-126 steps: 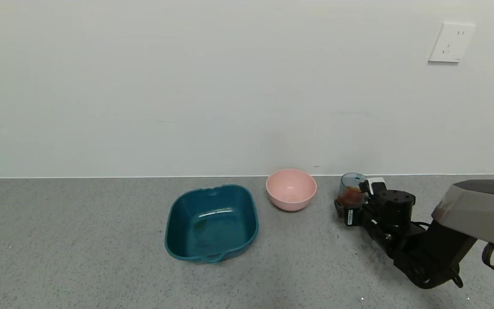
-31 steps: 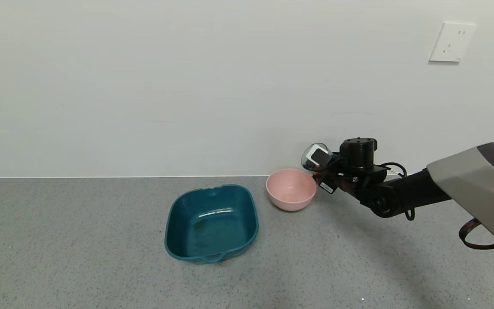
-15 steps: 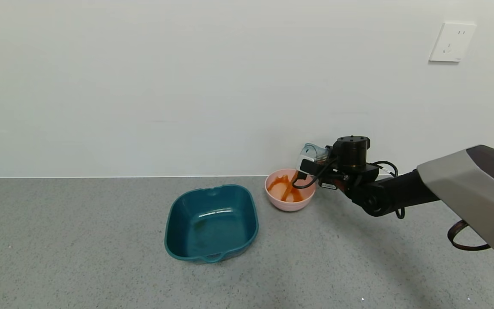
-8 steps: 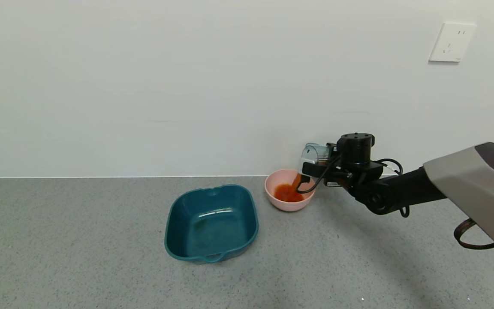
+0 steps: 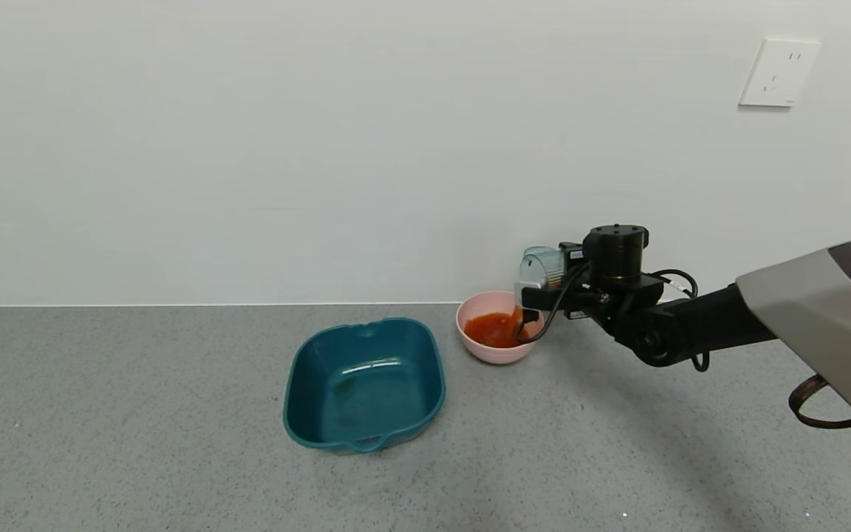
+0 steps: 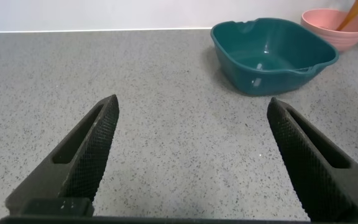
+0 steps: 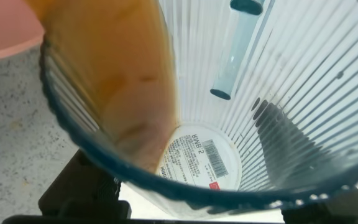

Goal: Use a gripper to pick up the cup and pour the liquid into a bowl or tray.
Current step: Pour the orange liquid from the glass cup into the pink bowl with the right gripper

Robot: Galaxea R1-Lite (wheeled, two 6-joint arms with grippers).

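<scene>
My right gripper (image 5: 544,284) is shut on the translucent blue-grey cup (image 5: 541,267) and holds it tipped on its side over the right rim of the pale-pink bowl (image 5: 479,346). Red-orange liquid (image 5: 494,329) lies in the bowl. In the right wrist view the ribbed cup (image 7: 278,93) fills the picture, with an orange film of liquid (image 7: 126,81) running down one wall toward the rim and a label on its bottom. My left gripper (image 6: 191,162) is open and empty, well above the grey counter, to the left of the teal tray.
A dark-teal squarish tray (image 5: 364,383) with handles stands left of the bowl; it also shows in the left wrist view (image 6: 272,53). The bowl stands close to the white wall (image 5: 322,148). A wall socket (image 5: 778,72) is at the upper right.
My right gripper lifted the cup from the counter, carried it left over the bowl and tipped it. The liquid ran into the bowl; in the last half second the cup tipped a little further.
</scene>
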